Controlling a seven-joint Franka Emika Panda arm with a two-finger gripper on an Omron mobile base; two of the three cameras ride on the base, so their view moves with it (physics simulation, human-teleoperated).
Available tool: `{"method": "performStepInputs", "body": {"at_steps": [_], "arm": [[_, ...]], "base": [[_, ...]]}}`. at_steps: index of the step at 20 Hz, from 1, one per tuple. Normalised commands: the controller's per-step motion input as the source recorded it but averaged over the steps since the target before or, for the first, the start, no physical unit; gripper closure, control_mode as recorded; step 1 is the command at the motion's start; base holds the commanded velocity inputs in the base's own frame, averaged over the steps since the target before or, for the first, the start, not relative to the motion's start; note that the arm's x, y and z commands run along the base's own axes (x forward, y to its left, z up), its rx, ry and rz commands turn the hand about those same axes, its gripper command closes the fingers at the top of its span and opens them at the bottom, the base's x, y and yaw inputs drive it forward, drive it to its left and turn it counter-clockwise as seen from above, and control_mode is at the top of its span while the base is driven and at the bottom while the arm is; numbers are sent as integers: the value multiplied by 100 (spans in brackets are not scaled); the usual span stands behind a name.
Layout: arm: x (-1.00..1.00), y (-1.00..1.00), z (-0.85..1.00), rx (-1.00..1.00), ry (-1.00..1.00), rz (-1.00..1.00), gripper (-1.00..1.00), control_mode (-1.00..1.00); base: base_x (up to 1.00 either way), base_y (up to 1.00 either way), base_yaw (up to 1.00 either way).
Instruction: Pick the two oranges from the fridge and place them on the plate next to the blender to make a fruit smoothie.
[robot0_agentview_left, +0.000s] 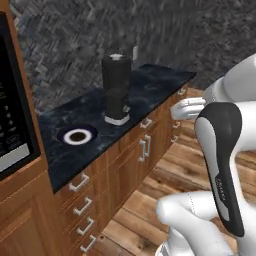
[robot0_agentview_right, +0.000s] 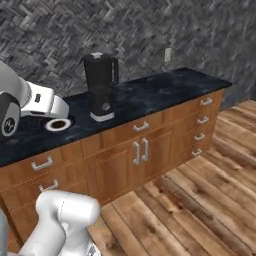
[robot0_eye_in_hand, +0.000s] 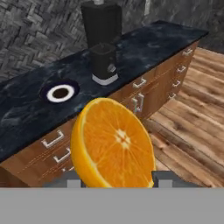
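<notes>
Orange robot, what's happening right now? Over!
Gripper shut on orange slice. Plate bare, left of blender. Nothing in the way.

Your count on and around the desk (robot0_agentview_left: 150, 90)

You have one cut orange (robot0_eye_in_hand: 113, 145) between the gripper's (robot0_eye_in_hand: 113, 180) two fingertips, one blender (robot0_agentview_left: 116, 89), one plate (robot0_agentview_left: 77, 135), one microwave (robot0_agentview_left: 15, 105) and one wall socket (robot0_agentview_right: 168, 54).

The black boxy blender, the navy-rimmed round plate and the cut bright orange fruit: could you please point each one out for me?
black boxy blender (robot0_agentview_left: 116, 85), left base view, middle of its dark jar.
navy-rimmed round plate (robot0_agentview_left: 89, 136), left base view, right side of its white ring.
cut bright orange fruit (robot0_eye_in_hand: 114, 142), hand view, centre of its cut face.
</notes>
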Motion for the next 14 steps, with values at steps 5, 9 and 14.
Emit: {"method": "performStepInputs", "body": {"at_steps": [5, 9, 14], "arm": [[0, 0, 0, 0, 0, 0, 100, 100], [0, 0, 0, 0, 0, 0, 100, 100], [0, 0, 0, 0, 0, 0, 100, 100]], "base": [[57, -2, 81], [79, -38, 68], [82, -70, 45]]}}
